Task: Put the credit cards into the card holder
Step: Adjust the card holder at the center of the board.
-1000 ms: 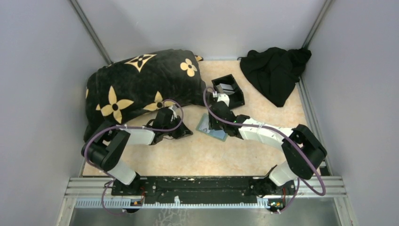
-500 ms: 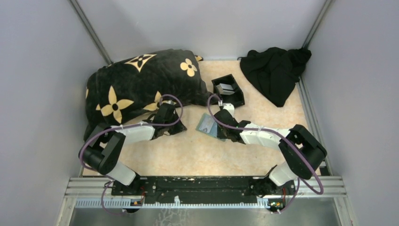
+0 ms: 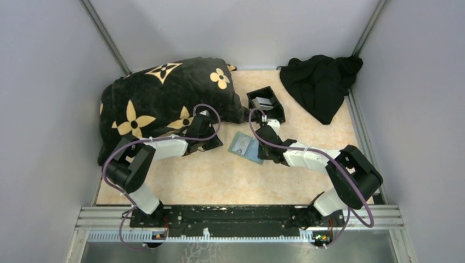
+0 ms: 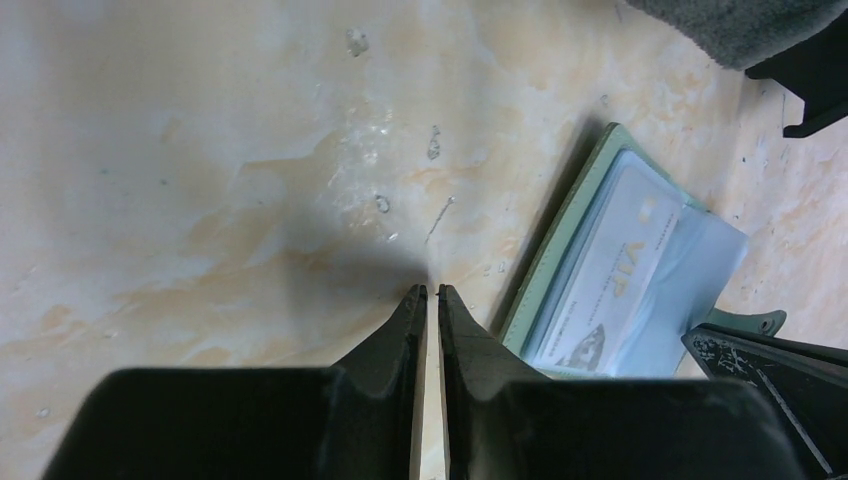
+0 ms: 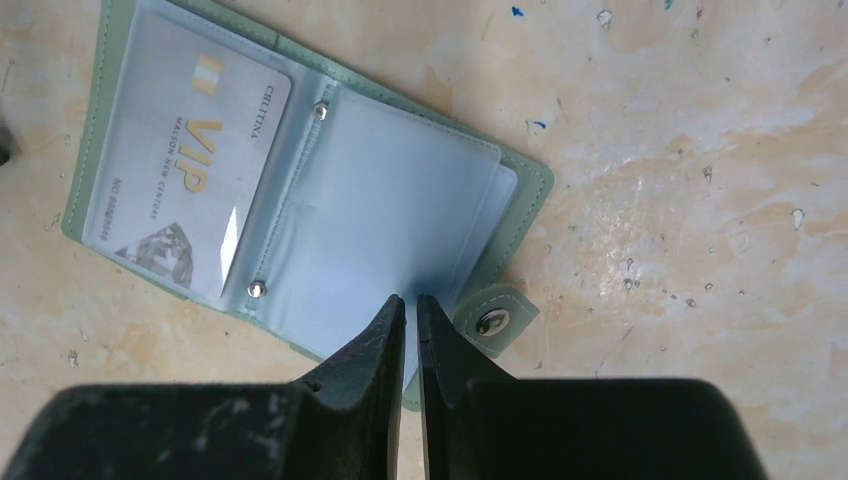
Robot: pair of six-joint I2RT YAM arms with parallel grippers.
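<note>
- The card holder lies open and flat near the middle of the table, just in front of the black box.
- One card, marked VIP, sits in its left clear pocket.
- Right gripper: fingers together at the near edge of the holder's clear leaf, beside the snap tab. I cannot tell whether they pinch the leaf.
- Left gripper: fingers together on nothing, over bare table left of the holder.

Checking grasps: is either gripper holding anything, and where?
Left gripper: nothing. Right gripper: closed at the clear sleeve edge of the card holder; an actual pinch cannot be told.
</note>
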